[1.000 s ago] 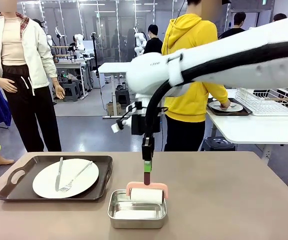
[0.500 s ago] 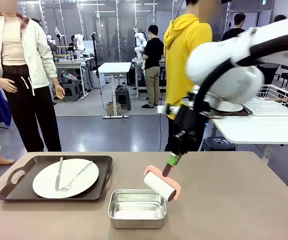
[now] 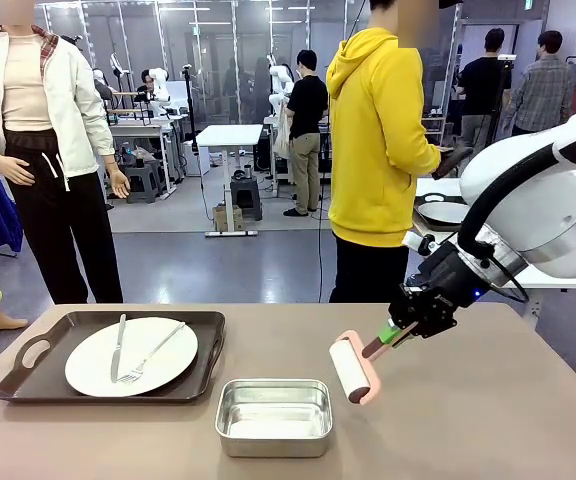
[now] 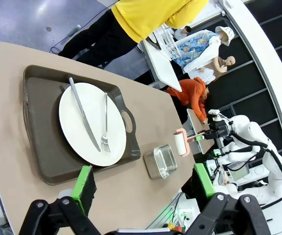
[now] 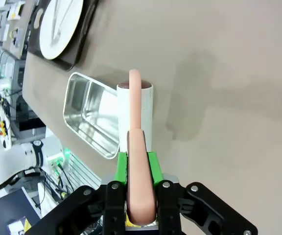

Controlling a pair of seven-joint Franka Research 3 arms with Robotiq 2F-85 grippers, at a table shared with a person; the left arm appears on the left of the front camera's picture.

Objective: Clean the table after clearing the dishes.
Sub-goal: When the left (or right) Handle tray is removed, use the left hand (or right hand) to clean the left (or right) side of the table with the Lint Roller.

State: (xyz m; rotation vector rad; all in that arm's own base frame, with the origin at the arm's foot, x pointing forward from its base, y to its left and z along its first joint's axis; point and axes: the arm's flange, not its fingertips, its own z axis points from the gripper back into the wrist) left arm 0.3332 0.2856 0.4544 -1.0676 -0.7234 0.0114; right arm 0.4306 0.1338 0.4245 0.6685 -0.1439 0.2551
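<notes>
A white plate (image 3: 98, 375) with a knife (image 3: 118, 345) and a fork (image 3: 153, 352) lies on a dark tray (image 3: 28, 380) at the left of the brown table (image 3: 468, 420). My right gripper (image 3: 400, 330) is shut on the pink handle of a white lint roller (image 3: 349, 368), held tilted just right of a steel pan (image 3: 273, 415). The right wrist view shows the gripper (image 5: 136, 166) clamping the roller (image 5: 136, 112) a little above the table (image 5: 229, 98). My left gripper (image 4: 144, 183) hangs open high off to the side of the tray (image 4: 43, 147) and plate (image 4: 89, 125).
A person in a yellow hoodie (image 3: 378, 140) stands at the far edge, facing a white table behind, where another plate (image 3: 446, 212) lies. A person in a white jacket (image 3: 38, 110) stands at the far left. The table's right half is bare.
My right arm has swung right, carrying the roller from over the pan to the table's right of centre and tilting it. The tray and plate have not moved.
</notes>
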